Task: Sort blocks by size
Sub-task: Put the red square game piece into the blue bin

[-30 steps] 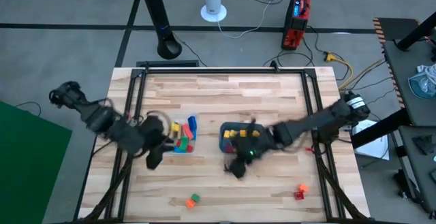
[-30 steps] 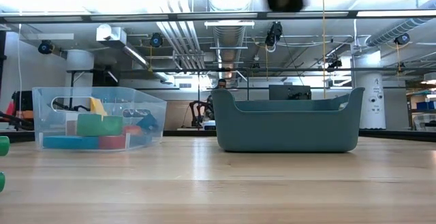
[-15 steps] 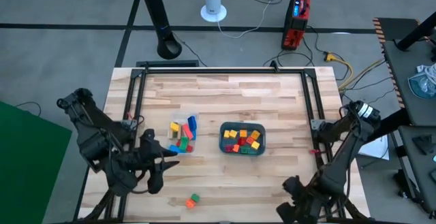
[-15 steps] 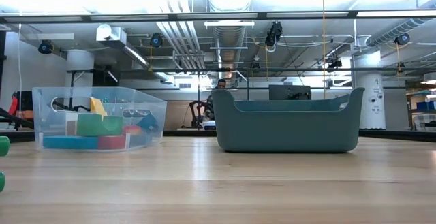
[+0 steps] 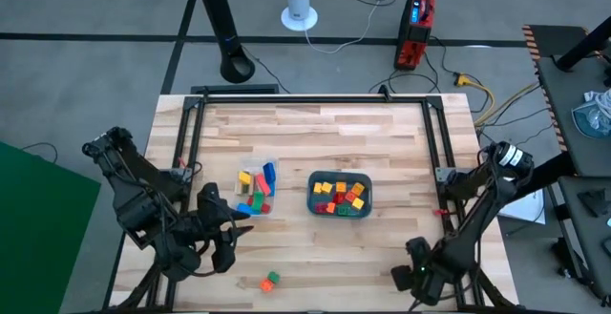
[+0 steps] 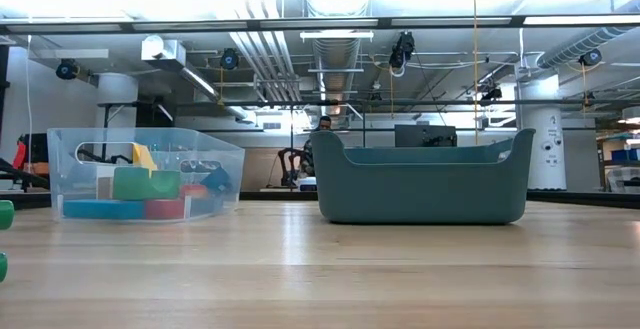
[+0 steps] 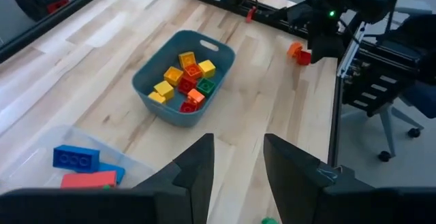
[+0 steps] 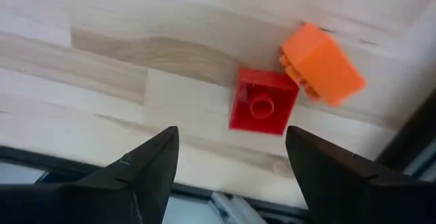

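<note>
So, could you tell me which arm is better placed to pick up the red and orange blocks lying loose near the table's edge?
The right. Its open gripper hangs directly over the red block, with the orange block touching it. The left gripper, also open, sits across the table.

Teal tray (image 5: pixel 339 209), clear container (image 6: pixel 145 174), red block (image 8: pixel 263 101) beside orange block (image 8: pixel 321 64) — pale wood table (image 5: pixel 315 133).

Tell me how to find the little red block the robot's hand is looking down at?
Go to the wooden table and follow its near edge to the right corner, where the right gripper hangs open. Two loose blocks lie touching there, away from the teal tray. The red block is the square one lying upside down, with a single round tube in its hollow underside; its neighbour, the orange block, lies tipped on its side.
</note>
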Motion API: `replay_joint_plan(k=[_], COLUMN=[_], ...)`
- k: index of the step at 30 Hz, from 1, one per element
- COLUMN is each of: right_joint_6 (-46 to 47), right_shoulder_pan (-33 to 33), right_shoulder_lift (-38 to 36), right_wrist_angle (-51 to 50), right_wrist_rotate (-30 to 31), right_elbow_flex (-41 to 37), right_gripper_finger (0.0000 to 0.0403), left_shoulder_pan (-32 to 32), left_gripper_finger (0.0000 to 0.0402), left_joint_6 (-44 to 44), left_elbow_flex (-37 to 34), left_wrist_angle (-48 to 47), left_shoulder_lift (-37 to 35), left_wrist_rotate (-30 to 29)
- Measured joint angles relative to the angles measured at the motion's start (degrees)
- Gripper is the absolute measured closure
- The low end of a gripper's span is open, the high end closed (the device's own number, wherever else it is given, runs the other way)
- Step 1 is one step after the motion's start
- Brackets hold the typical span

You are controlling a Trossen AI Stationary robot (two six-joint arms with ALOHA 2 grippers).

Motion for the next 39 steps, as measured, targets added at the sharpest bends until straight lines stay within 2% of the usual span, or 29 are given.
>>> replay_joint_plan(k=[5,9,21,24,28,31,35,39], right_joint_6=[0.4,0.1,-4.2,-4.5,-5.6,-5.5,-9.8,-21.2], right_shoulder_pan=[0.0,0.0,-0.1,-0.1,-0.1,-0.3,-2.5,-8.9], right_shoulder_lift=[0.1,0.8,1.5,2.2,3.2,2.8,0.4,-0.6], right_wrist_angle=[7.1,7.8,7.8,7.3,7.4,7.6,8.1,7.9], right_wrist_rotate=[0.0,0.0,0.2,0.2,0.5,5.5,20.9,36.1], right_elbow_flex=[-4.8,-6.2,-3.6,-3.8,-3.6,-1.7,2.7,6.4], right_gripper_finger=[0.0152,0.0154,0.0161,0.0176,0.0218,0.0262,0.032,0.0327], left_shoulder_pan=[0.0,0.0,0.0,0.0,0.0,0.0,0.0,0.0], left_gripper_finger=[0.0287,0.0287,0.0287,0.0287,0.0287,0.0287,0.0287,0.0287], left_joint_6=[-0.2,-0.2,-0.2,0.1,0.2,0.2,0.2,0.7], left_elbow_flex=[0.0,-0.1,-0.1,-0.1,-0.1,-0.1,-0.1,-0.1], left_wrist_angle=[0.0,0.0,0.0,0.0,-0.1,-0.1,-0.1,-0.4], left_shoulder_lift=[0.0,0.0,0.0,0.0,0.0,0.0,0.0,0.0], left_wrist_rotate=[0.0,0.0,0.0,-0.2,-0.5,-0.5,-1.1,-2.0])
